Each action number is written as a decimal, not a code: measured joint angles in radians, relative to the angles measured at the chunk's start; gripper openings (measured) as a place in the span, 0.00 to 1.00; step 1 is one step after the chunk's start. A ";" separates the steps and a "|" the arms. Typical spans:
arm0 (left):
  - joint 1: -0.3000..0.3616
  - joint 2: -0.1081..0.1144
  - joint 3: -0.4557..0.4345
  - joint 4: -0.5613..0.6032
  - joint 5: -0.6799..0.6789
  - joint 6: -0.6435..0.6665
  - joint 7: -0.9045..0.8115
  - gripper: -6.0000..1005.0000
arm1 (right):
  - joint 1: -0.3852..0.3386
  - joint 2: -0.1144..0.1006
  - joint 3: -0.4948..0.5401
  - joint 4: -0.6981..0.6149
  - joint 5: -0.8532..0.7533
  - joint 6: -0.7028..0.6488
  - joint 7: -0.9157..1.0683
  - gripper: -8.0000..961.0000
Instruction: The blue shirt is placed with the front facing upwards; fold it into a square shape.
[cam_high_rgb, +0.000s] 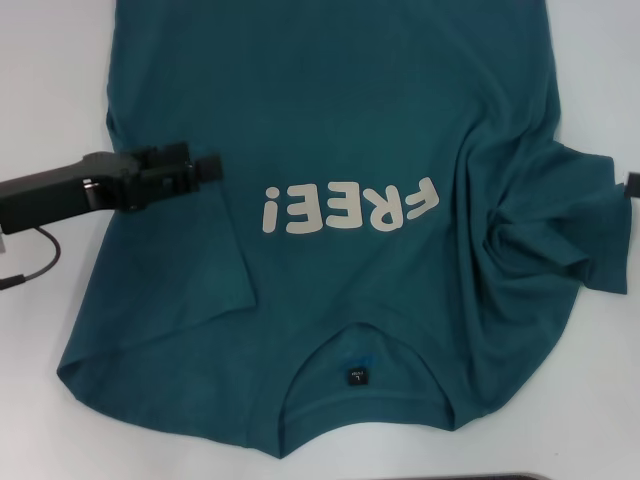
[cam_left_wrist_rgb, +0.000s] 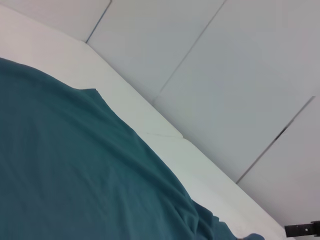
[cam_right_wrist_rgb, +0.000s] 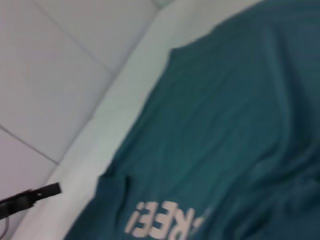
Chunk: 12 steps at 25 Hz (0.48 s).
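Note:
The blue shirt (cam_high_rgb: 350, 120) lies front up on the white table (cam_high_rgb: 50, 90), with its collar and dark neck label (cam_high_rgb: 357, 377) nearest me. The white "FREE!" lettering (cam_high_rgb: 350, 208) reads upside down. My left gripper (cam_high_rgb: 205, 168) reaches in from the left, well above the shirt's side just above the left sleeve (cam_high_rgb: 170, 290). The right sleeve (cam_high_rgb: 545, 230) is bunched into folds. Only a black tip of my right gripper (cam_high_rgb: 632, 186) shows at the right edge, beside that sleeve. The wrist views show the shirt (cam_left_wrist_rgb: 75, 175) (cam_right_wrist_rgb: 240, 110), and the right one also the lettering (cam_right_wrist_rgb: 165, 222).
White table borders the shirt on both sides. A black cable (cam_high_rgb: 40, 262) hangs under the left arm. Pale wall panels (cam_left_wrist_rgb: 225, 75) stand beyond the table's far edge. The other arm's gripper appears far off in each wrist view: right gripper (cam_left_wrist_rgb: 302, 229), left gripper (cam_right_wrist_rgb: 35, 194).

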 joint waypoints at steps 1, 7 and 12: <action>-0.001 0.001 0.000 0.007 0.001 -0.001 0.006 0.78 | 0.000 0.000 0.013 0.000 -0.020 0.003 0.007 0.92; -0.003 0.003 0.002 0.036 0.003 -0.004 0.031 0.77 | 0.002 0.006 0.063 0.000 -0.099 0.026 0.055 0.91; -0.005 0.003 0.001 0.040 0.005 -0.016 0.032 0.77 | -0.003 0.007 0.071 0.002 -0.110 0.063 0.061 0.91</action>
